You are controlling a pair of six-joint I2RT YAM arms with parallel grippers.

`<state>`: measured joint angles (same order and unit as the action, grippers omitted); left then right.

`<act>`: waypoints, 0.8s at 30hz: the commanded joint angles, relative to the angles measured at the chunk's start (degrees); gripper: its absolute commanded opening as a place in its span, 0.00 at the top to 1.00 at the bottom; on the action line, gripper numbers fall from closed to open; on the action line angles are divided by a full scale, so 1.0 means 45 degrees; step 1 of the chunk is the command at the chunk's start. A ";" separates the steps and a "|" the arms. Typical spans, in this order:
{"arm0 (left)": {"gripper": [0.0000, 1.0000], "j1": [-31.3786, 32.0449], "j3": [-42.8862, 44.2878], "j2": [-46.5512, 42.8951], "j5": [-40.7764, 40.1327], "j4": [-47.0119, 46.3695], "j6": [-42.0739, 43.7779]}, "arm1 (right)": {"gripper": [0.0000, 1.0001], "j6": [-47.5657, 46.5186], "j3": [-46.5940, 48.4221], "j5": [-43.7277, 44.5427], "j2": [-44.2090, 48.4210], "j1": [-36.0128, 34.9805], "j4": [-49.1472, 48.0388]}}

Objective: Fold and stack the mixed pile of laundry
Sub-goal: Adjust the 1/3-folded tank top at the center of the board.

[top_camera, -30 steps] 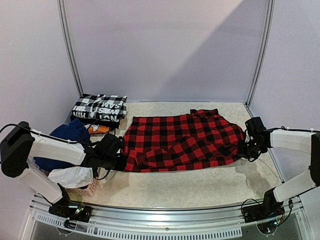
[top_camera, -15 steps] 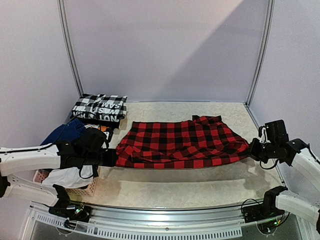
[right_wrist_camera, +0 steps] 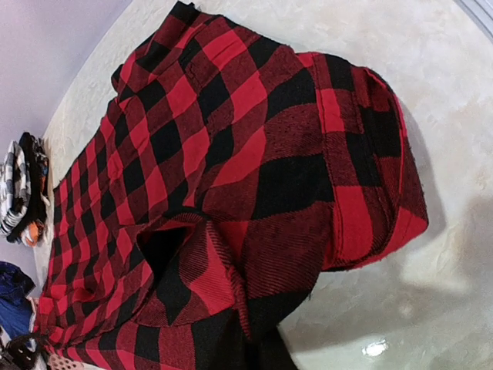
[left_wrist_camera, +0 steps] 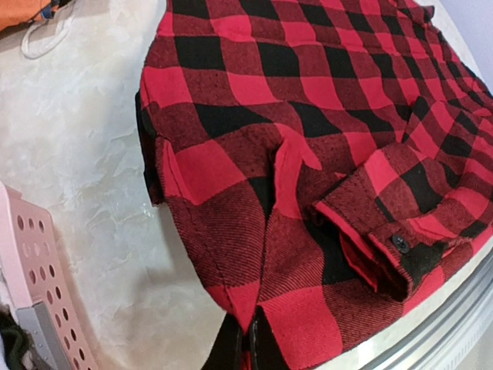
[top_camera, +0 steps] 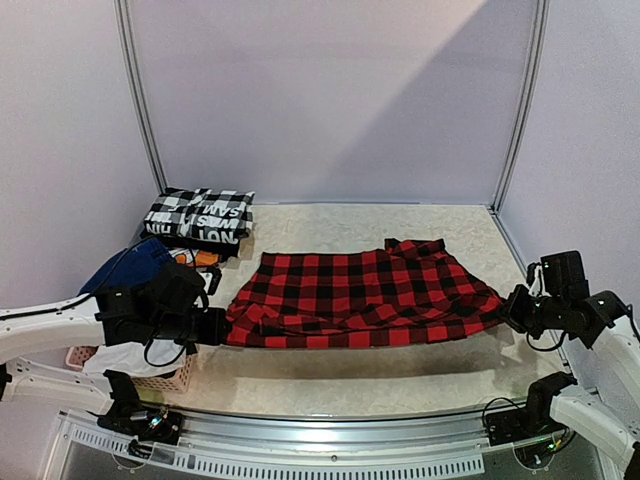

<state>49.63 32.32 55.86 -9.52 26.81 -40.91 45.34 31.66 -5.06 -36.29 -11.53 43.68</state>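
Observation:
The red-and-black plaid shirt (top_camera: 360, 296) lies stretched across the middle of the table. My left gripper (top_camera: 218, 328) is shut on its left end, where the cloth bunches between the jaws in the left wrist view (left_wrist_camera: 250, 347). My right gripper (top_camera: 510, 305) is shut on its right end, and the right wrist view (right_wrist_camera: 258, 339) shows the pinched fold. A folded black-and-white printed garment (top_camera: 200, 217) lies at the back left. Blue and white pieces (top_camera: 130, 265) sit in the pink basket (top_camera: 165, 380) at the left.
The pink lattice basket stands at the near left, its wall showing in the left wrist view (left_wrist_camera: 35, 285). An orange item (top_camera: 200, 258) lies beside the folded garment. Metal rails run along the table's front edge (top_camera: 320, 425).
Both grippers have drawn outward and upward, lifting the plaid shirt's near side and pulling it a little wider.

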 commanded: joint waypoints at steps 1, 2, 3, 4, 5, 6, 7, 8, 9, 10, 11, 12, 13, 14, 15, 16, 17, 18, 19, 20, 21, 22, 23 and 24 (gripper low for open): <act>0.86 0.0154 -0.0077 -0.0176 0.0114 0.0947 -0.0070 | 0.71 0.0318 -0.0124 -0.0009 0.0690 0.0023 0.0406; 0.76 0.0162 -0.0031 -0.0209 0.0115 0.1002 -0.0019 | 0.56 0.0340 -0.0095 -0.0082 0.0836 0.0023 0.0424; 0.63 0.0178 0.0026 -0.0264 0.0054 0.1060 0.0044 | 0.40 0.0367 -0.0060 -0.0145 0.1026 0.0023 0.0446; 0.51 0.0182 0.0075 -0.0347 -0.0066 0.1094 0.0091 | 0.28 0.0399 0.0006 -0.0162 0.1164 0.0023 0.0527; 0.38 0.0200 0.0134 -0.0428 -0.0218 0.1135 0.0131 | 0.20 0.0419 0.0087 -0.0140 0.1399 0.0025 0.0620; 0.27 0.0202 0.0201 -0.0502 -0.0432 0.1177 0.0160 | 0.15 0.0415 0.0193 -0.0042 0.1511 0.0023 0.0717; 0.18 0.0202 0.0287 -0.0545 -0.0620 0.1180 0.0222 | 0.11 0.0398 0.0306 0.0112 0.1631 0.0026 0.0732; 0.13 0.0202 0.0366 -0.0546 -0.0736 0.1126 0.0308 | 0.10 0.0364 0.0342 0.0116 0.1716 0.0023 0.0602; 0.11 0.0202 0.0444 -0.0499 -0.0832 0.1027 0.0448 | 0.09 0.0294 0.0361 0.0110 0.1722 0.0023 0.0346; 0.10 0.0202 0.0496 -0.0415 -0.0924 0.0868 0.0573 | 0.09 0.0251 0.0369 0.0043 0.1645 0.0023 -0.0015; 0.10 0.0202 0.0570 -0.0271 -0.0996 0.0650 0.0718 | 0.09 0.0145 0.0352 -0.0109 0.1538 0.0018 -0.0510; 0.10 0.0202 0.0697 -0.0067 -0.1035 0.0418 0.0873 | 0.09 0.0038 0.0341 -0.0334 0.1200 0.0013 -0.1116; 0.10 0.0202 0.0840 0.0178 -0.1037 0.0196 0.1032 | 0.08 -0.0116 0.0412 -0.0459 0.0776 0.0022 -0.1621; 0.10 0.0212 0.1021 0.0458 -0.0989 -0.0027 0.1200 | 0.08 -0.0276 0.0575 -0.0490 0.0354 0.0028 -0.2190; 0.11 0.0235 0.1180 0.0747 -0.0956 -0.0331 0.1392 | 0.08 -0.0672 0.0823 -0.0457 -0.0523 0.0024 -0.2637; 0.11 0.0265 0.1320 0.1022 -0.0920 -0.0649 0.1575 | 0.07 -0.1022 0.1178 -0.0440 -0.1128 0.0023 -0.3013; 0.12 0.0293 0.1423 0.1318 -0.0872 -0.1002 0.1781 | 0.07 -0.1323 0.1586 -0.0475 -0.2005 0.0013 -0.3418; 0.13 0.0316 0.1516 0.1567 -0.0765 -0.1371 0.1973 | 0.07 -0.1868 0.2016 -0.0545 -0.2670 0.0022 -0.3867; 0.13 0.0336 0.1638 0.1874 -0.0676 -0.1692 0.2146 | 0.07 -0.2160 0.2392 -0.0657 -0.3821 0.0023 -0.4526; 0.14 0.0366 0.1790 0.2164 -0.0592 -0.1960 0.2306 | 0.07 -0.2495 0.2766 -0.0922 -0.4719 0.0013 -0.5068; 0.14 0.0394 0.1919 0.2469 -0.0528 -0.2186 0.2429 | 0.07 -0.2658 0.3213 -0.1141 -0.5414 0.0036 -0.5545; 0.15 0.0424 0.2028 0.2773 -0.0478 -0.2305 0.2559 | 0.07 -0.2955 0.3752 -0.1217 -0.6630 0.0042 -0.5752; 0.16 0.0445 0.2112 0.3036 -0.0435 -0.2422 0.2666 | 0.07 -0.3124 0.4542 -0.1160 -0.7415 0.0042 -0.5665; 0.16 0.0460 0.2176 0.3308 -0.0398 -0.2527 0.2750 | 0.08 -0.3240 0.5418 -0.1127 -0.8528 0.0069 -0.5449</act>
<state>50.63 40.03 66.96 -12.40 20.51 -32.34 36.71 46.41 -8.38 -62.59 -11.53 25.47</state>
